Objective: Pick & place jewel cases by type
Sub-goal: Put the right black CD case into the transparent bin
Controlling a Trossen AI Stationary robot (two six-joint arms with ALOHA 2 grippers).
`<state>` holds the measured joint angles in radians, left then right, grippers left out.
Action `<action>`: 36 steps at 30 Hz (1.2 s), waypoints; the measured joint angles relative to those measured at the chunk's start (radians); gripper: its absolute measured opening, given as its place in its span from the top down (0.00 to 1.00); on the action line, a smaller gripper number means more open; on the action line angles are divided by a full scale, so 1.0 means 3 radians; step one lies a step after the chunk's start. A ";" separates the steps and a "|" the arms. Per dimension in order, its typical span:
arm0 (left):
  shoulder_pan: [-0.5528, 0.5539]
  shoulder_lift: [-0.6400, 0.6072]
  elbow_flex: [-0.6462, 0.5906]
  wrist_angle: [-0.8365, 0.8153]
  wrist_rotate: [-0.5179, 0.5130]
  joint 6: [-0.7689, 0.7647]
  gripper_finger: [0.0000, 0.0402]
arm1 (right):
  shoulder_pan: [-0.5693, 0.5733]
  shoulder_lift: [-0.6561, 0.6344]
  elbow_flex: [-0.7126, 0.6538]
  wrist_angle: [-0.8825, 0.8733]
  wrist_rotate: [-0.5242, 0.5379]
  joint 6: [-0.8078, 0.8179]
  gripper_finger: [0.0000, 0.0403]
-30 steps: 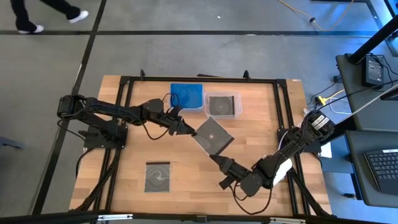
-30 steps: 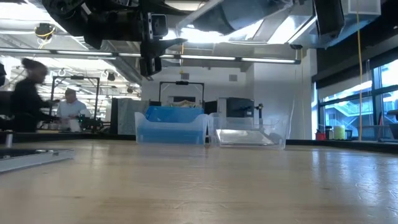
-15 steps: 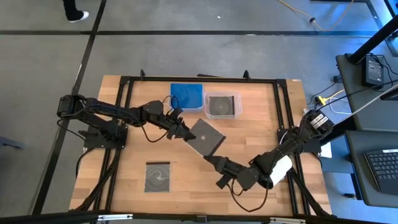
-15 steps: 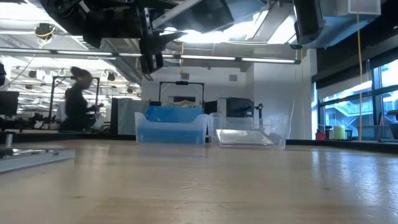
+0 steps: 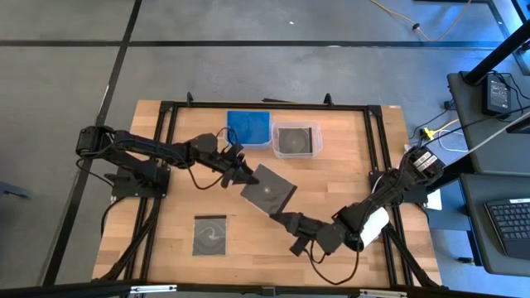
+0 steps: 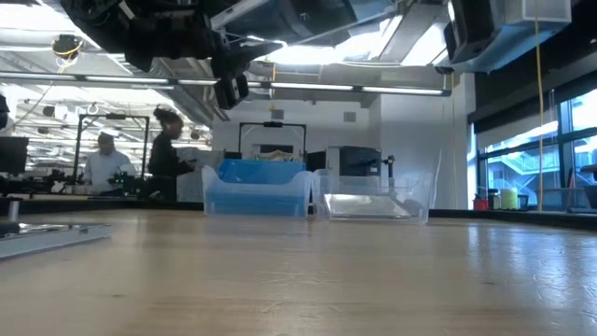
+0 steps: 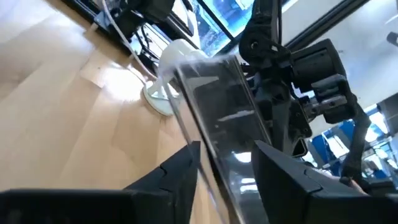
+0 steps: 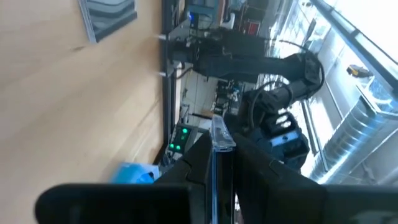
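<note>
Handover mid-desk: dark jewel case (image 5: 268, 189) hangs above the desk (image 5: 348, 178), left pincer (image 5: 243, 175) closing on its ten-o'clock corner, right pincer (image 5: 286, 221) clamped on its five-o'clock corner, probably so one arm can pass it toward the tub (image 5: 297, 140) at twelve o'clock.

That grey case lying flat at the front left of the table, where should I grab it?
Probably come straight down and pinch across two opposite edges of the flat case: it lies flush on the wood, so its faces cannot be clamped. The left tool is still closing on the held case and the right tool is shut on it.
</note>
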<state>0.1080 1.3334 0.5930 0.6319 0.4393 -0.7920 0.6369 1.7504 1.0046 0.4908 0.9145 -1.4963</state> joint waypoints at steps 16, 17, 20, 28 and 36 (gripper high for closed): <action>0.0000 0.0001 0.0000 0.0165 0.0015 0.0063 0.80 | 0.0000 0.0000 0.0000 -0.0033 -0.0215 0.0121 0.87; 0.0000 0.0001 0.0000 0.0170 0.0015 0.0069 0.80 | 0.0000 0.0000 0.0000 -0.0033 -0.0216 0.0124 0.87; 0.0000 0.0001 0.0000 0.0153 0.0011 0.0071 0.80 | 0.0000 0.0000 0.0001 -0.0036 -0.0211 0.0168 0.87; 0.0002 0.0001 0.0000 0.0171 -0.0013 0.0120 0.83 | 0.0011 0.0000 0.0001 -0.0050 -0.0035 0.0273 0.84; 0.0000 -0.0004 0.0004 0.0177 0.0015 0.0170 0.84 | 0.0011 0.0001 0.0000 -0.0032 0.0004 0.0700 0.59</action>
<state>0.1081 1.3323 0.5941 0.6849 0.4439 -0.7410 0.6403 1.7508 1.0046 0.4813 0.9157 -1.2864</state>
